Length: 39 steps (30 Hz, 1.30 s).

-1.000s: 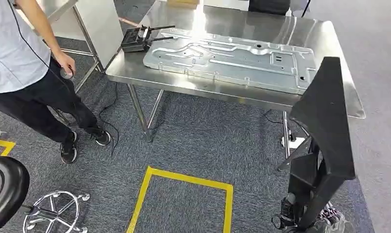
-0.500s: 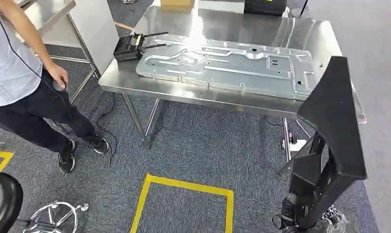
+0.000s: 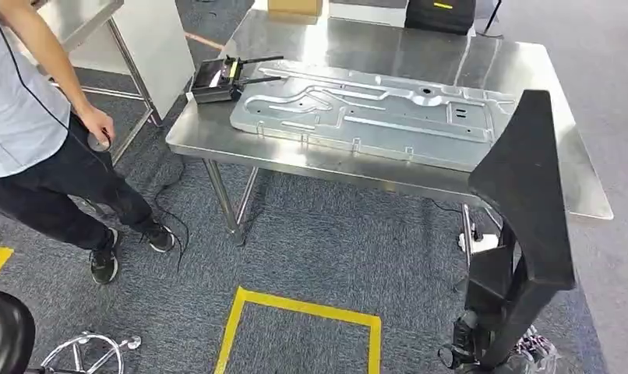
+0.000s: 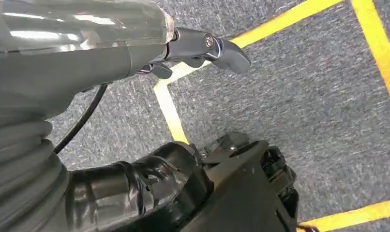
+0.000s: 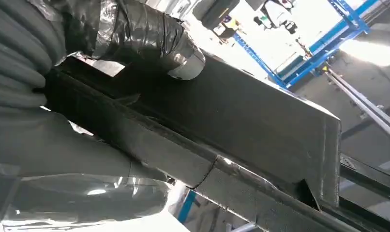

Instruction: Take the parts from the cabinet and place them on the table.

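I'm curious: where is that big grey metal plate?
In the head view, the metal plate lies flat on the steel table, with a small black box at its left end.

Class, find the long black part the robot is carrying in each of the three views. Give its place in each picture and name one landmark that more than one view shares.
Head view: the black part rises at the right, in front of the steel table.
Left wrist view: not in it.
Right wrist view: it runs diagonally across the picture, gripped by the right hand.
Shared landmark: the yellow floor tape, in the head and left wrist views.
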Each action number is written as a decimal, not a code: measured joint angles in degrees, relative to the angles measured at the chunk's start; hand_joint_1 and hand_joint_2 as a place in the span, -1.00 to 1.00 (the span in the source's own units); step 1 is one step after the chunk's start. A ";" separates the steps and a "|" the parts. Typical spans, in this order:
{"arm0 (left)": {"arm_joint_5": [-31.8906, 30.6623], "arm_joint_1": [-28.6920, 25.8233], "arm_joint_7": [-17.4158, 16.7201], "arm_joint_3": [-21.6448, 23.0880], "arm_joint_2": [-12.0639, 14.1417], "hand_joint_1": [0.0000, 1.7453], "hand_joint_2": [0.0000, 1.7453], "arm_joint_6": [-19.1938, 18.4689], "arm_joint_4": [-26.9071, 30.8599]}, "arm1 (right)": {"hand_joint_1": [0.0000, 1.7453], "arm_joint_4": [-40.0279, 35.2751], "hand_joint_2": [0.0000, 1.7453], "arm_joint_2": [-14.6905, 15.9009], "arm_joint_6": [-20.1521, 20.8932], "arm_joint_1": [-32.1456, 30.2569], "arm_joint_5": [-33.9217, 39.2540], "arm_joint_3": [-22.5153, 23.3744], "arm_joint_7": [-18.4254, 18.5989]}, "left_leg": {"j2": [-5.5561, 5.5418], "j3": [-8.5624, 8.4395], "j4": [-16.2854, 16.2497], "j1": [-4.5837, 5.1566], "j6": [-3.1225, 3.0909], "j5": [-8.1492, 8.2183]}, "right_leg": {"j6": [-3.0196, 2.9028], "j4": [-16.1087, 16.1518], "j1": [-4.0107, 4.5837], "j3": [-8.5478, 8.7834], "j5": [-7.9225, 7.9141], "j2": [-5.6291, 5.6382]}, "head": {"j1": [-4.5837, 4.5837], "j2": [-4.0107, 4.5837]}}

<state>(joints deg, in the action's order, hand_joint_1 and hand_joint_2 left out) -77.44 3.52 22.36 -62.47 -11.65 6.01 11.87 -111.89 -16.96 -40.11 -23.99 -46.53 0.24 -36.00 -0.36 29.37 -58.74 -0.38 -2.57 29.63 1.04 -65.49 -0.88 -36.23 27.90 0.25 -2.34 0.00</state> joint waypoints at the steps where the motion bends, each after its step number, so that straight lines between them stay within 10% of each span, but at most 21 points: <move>1: -0.02 -0.04 0.02 0.02 -0.09 -1.00 1.00 -0.04 -0.02 | 1.00 -0.04 1.00 0.00 0.00 0.04 -0.48 0.02 -0.31 | 0.02 -0.20 0.10 -0.02 0.13 0.53 | -0.65 4.39 0.33 1.19 -2.23 -0.03 | -0.02 0.00; 8: -0.15 0.47 -0.17 0.42 -0.24 -1.00 1.00 -0.33 -0.11 | 1.00 -0.31 1.00 -0.66 0.00 0.07 -0.72 0.57 -0.37 | 0.18 -1.08 -0.91 0.17 2.08 2.29 | -1.96 7.61 0.00 4.28 -0.50 -0.16 | 0.11 0.00; 12: -0.15 0.38 -0.31 0.42 -0.24 -1.00 1.00 -0.31 -0.11 | 1.00 -0.26 1.00 -0.66 0.00 0.09 -0.26 0.55 0.72 | 0.20 9.20 -17.15 -0.20 2.84 7.88 | -2.44 7.67 0.08 5.34 0.57 -0.40 | 0.17 0.00; 14: -0.13 0.23 -0.28 0.42 -0.24 -1.00 1.00 -0.31 -0.11 | 1.00 -0.15 1.00 -0.63 0.00 0.09 0.04 0.55 1.03 | 0.20 9.97 -15.19 -0.26 2.87 3.62 | -2.30 7.66 0.06 6.40 1.35 -0.18 | 0.15 0.00; 17: -0.09 0.08 -0.39 0.42 -0.20 -1.00 1.00 -0.31 -0.11 | 1.00 -0.15 1.00 -0.63 0.00 0.13 0.18 0.28 1.33 | 0.25 5.17 -1.79 -0.26 2.30 -4.55 | -1.63 7.67 0.03 8.09 2.84 -0.13 | 0.13 0.00; 22: -0.04 0.10 -0.39 0.41 -0.17 -1.00 1.00 -0.28 -0.11 | 1.00 -0.20 1.00 -0.61 0.00 0.26 0.18 0.24 1.33 | 0.09 4.12 -0.19 -0.09 0.77 -3.21 | 0.17 7.92 0.31 8.60 3.93 -0.01 | 0.15 -0.02; 24: -0.04 0.12 -0.37 0.42 -0.20 -1.00 1.00 -0.29 -0.11 | 1.00 -0.22 1.00 -0.61 0.00 0.38 0.18 0.24 1.31 | 0.15 3.36 0.24 -0.20 0.11 -2.96 | 0.64 3.87 0.11 6.92 5.88 -0.13 | 0.11 0.00; 27: -0.04 0.16 -0.37 0.42 -0.22 -1.00 1.00 -0.29 -0.11 | 1.00 -0.15 1.00 -0.55 0.00 0.32 0.15 0.28 1.29 | 0.20 2.64 0.24 -0.09 -0.24 -2.09 | 1.09 -9.99 0.10 -1.70 10.53 -0.13 | 0.09 0.00; 29: -0.04 0.06 -0.39 0.39 -0.17 -1.00 1.00 -0.28 -0.11 | 1.00 -0.15 1.00 -0.52 0.00 0.34 0.15 0.31 1.29 | 0.06 1.57 0.24 -0.05 -0.20 -1.34 | 0.93 -9.51 0.12 -3.15 7.06 -0.13 | 0.09 0.00; 32: -0.22 0.03 -0.42 0.42 -0.30 -1.00 1.00 -0.28 -0.11 | 1.00 -0.17 1.00 -0.52 0.00 0.42 0.15 0.35 0.92 | -0.10 -0.40 0.29 0.04 0.26 0.23 | -0.37 4.67 0.48 1.36 -2.31 -0.15 | 0.04 0.00; 39: -0.77 0.63 -0.39 0.48 -0.31 -1.00 1.00 -0.33 -0.15 | 1.00 -1.53 1.00 -0.42 0.00 0.76 0.90 0.74 -0.48 | 0.14 -0.35 -1.98 0.24 2.29 2.67 | -2.09 7.63 0.21 4.20 -0.59 -0.22 | 0.24 0.00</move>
<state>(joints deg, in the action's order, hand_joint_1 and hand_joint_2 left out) -78.20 4.15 21.97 -61.99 -11.96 5.68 11.72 -113.42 -17.38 -40.11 -23.24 -45.64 0.98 -36.48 -0.22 29.02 -60.72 -0.14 -0.28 32.31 -1.05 -57.86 -0.67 -32.02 27.32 0.03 -2.10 0.00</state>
